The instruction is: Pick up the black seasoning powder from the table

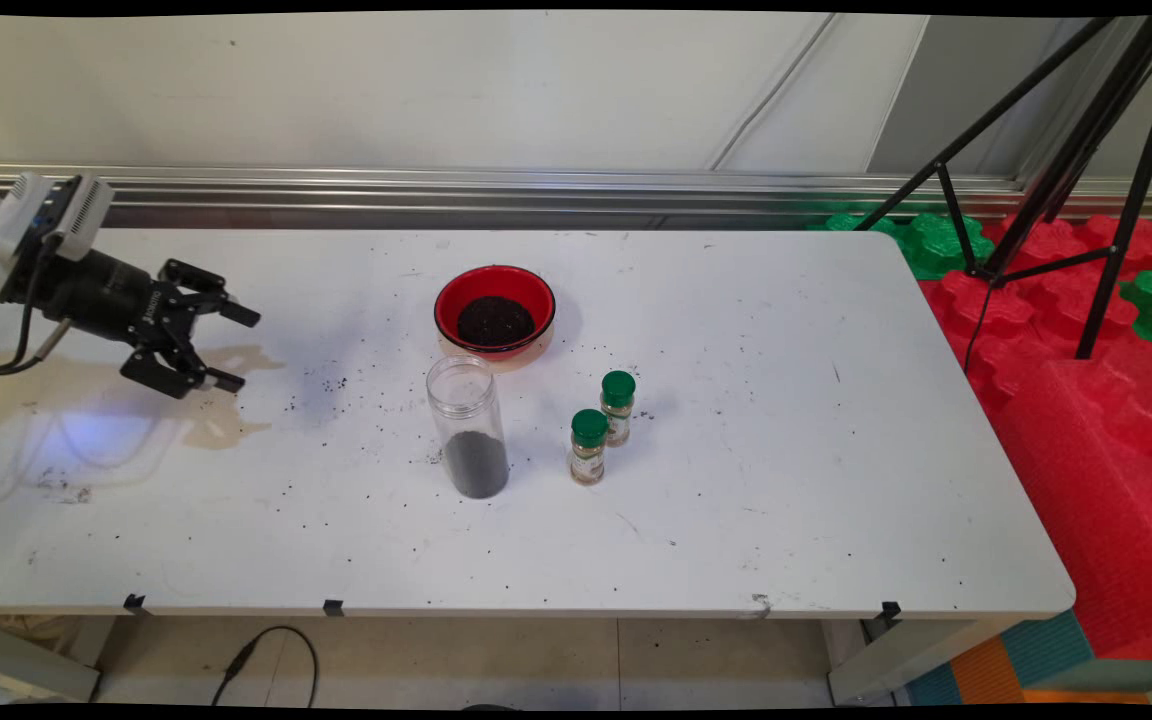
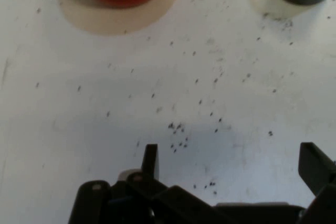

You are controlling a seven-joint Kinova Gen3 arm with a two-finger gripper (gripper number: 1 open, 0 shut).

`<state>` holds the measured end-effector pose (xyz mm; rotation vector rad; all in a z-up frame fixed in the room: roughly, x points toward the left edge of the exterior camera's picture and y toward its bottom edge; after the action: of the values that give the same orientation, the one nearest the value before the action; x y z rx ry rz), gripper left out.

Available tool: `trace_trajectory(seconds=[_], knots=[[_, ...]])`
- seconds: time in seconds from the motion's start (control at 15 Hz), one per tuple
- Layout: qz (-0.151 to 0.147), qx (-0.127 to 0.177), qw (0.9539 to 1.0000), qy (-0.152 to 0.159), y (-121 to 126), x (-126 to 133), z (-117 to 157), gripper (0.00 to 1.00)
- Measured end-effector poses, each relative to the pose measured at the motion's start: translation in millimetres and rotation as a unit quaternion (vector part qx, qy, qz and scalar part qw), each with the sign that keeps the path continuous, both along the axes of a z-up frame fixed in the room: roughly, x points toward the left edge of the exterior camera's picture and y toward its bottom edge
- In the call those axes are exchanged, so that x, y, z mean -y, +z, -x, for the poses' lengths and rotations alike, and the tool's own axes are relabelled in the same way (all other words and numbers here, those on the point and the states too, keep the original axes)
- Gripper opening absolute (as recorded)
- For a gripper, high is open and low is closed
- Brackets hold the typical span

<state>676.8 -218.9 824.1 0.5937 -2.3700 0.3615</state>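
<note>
Two fingers stand wide apart on our claw (image 1: pixel 226 347), which holds nothing above the desk (image 1: pixel 736 520) at its nine o'clock side. Largest near the middle is the red bowl (image 1: pixel 494 309) of dark grains at twelve o'clock, then the clear jar (image 1: pixel 467 425), part-filled. Two green-capped spice bottles (image 1: pixel 603 425) stand at the jar's three o'clock. Dark specks (image 2: pixel 178 129) lie beneath us.

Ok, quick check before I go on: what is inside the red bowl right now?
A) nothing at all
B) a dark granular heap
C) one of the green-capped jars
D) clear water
B: in the main view the red bowl holds a dark, grainy heap, while both green-capped jars stand apart from it on the table.
</note>
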Motion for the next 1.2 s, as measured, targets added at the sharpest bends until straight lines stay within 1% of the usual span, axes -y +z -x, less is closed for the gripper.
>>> trace_trajectory(seconds=[0.2,0.4,0.6,0.8,1.2], knots=[[0.012,-0.002,0.9994,-0.032,-3,5,11,1.0],[0.025,-0.005,0.9974,-0.067,-7,12,24,1.0],[0.033,-0.01,0.9954,-0.089,-11,16,33,1.0],[0.041,-0.019,0.9923,-0.115,-16,23,45,1.0],[0.048,-0.044,0.9872,-0.146,-27,34,68,1.0]])
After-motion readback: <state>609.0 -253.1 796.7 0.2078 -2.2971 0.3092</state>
